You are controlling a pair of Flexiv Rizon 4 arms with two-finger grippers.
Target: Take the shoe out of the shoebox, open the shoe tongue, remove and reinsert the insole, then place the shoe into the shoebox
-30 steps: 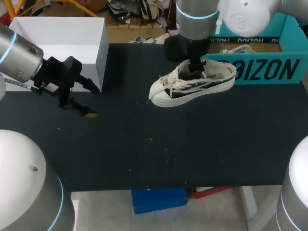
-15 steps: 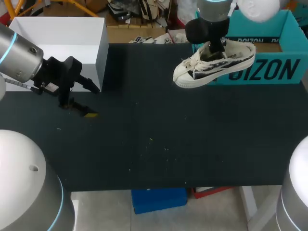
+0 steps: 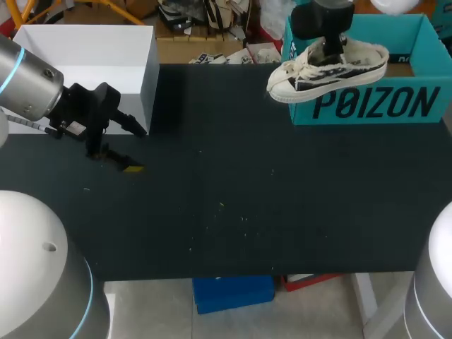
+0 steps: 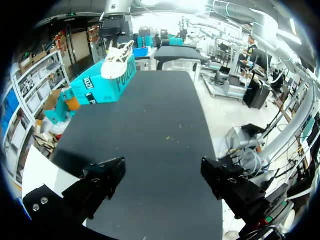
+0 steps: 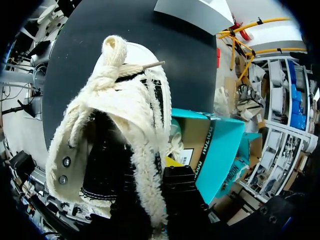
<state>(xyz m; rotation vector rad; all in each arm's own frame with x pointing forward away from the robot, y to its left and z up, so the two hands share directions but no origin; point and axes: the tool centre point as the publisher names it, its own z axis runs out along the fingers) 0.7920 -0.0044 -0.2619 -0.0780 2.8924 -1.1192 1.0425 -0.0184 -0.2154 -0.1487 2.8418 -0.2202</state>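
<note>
Head view: the right arm comes in from the upper right of the frame, and its gripper [image 3: 330, 46] reaches down into the opening of the shoe [image 3: 328, 68], carrying it off the surface [image 3: 226, 212]. The shoe is white with dark stripes. Its toe points toward the left of the frame, past the left wall of the teal shoebox [image 3: 417, 106] at upper right, while its heel hangs over the box's front wall. A white box [image 3: 85, 49] sits at upper left. Just beside it, at the left edge, the left gripper [image 3: 126, 145] hangs well above the surface with its fingers spread.

Left wrist view: the left gripper [image 4: 165, 180] is wide open, with dark surface showing between its two black fingers. Far ahead, at the surface's far end, the shoe [image 4: 117, 57] sits above the rim of the shoebox [image 4: 97, 85].

Right wrist view: the right gripper [image 5: 159, 175] is clamped on the shoe [image 5: 125, 115] at its frayed side wall. One finger [image 5: 181, 192] lies outside the wall with a yellow tip showing; the other is lost in the dark interior. The laces are knotted ahead of the gripper, and the shoebox [image 5: 220, 150] lies beside and below the shoe.
</note>
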